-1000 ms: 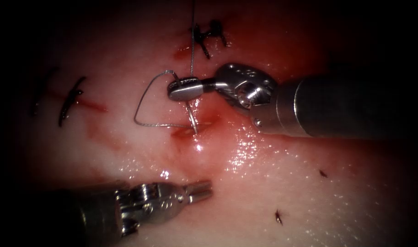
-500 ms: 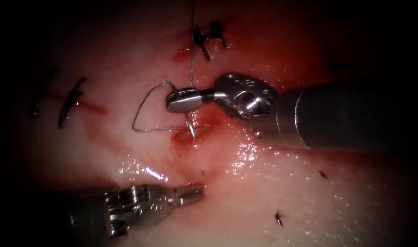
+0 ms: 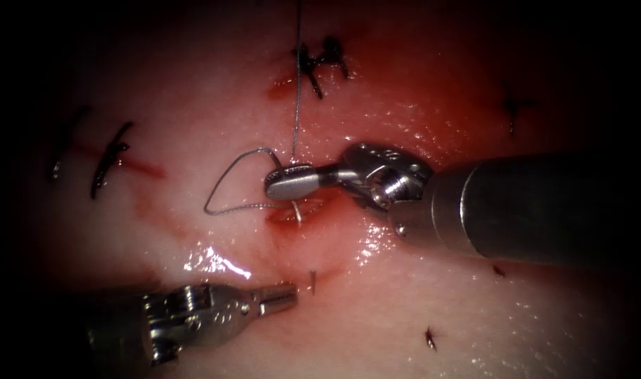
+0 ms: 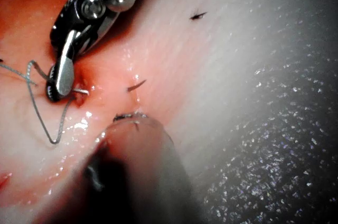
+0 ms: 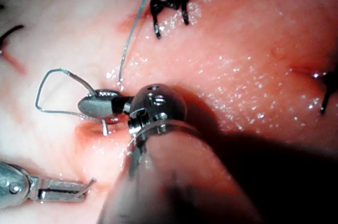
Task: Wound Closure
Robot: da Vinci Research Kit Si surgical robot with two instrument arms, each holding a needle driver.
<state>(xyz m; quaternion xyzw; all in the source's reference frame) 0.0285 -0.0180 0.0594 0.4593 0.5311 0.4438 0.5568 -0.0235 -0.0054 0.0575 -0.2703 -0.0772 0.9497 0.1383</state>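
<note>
My right tool point(image 3: 292, 184) lies across the red cut point(image 3: 287, 214) in the tissue point(image 3: 475, 316), jaws shut on the curved needle point(image 3: 297, 209) near its tail. Below the jaws the needle runs down into the tissue. A short dark tip point(image 3: 312, 281) pokes out of the surface lower down, just beside my left tool point(image 3: 278, 300). That tool is shut and holds nothing. The thread point(image 3: 219, 186) loops out left of the right jaws and also runs straight up. The right wrist view has the right tool point(image 5: 97, 105), needle point(image 5: 104, 127) and left tool point(image 5: 60, 188); the left wrist view has the right tool point(image 4: 59, 78).
A tied black stitch point(image 3: 320, 60) sits well above the cut. Dark thread ends lie on the left point(image 3: 110, 154), on the right point(image 3: 513, 105) and at the lower right point(image 3: 429, 337). Red fluid point(image 3: 376, 231) wets the tissue around the cut.
The right tool has moved down and rolled, pushing the needle deeper into the tissue; the needle's tip has come out near the left tool. The left tool has drawn back to the left.
</note>
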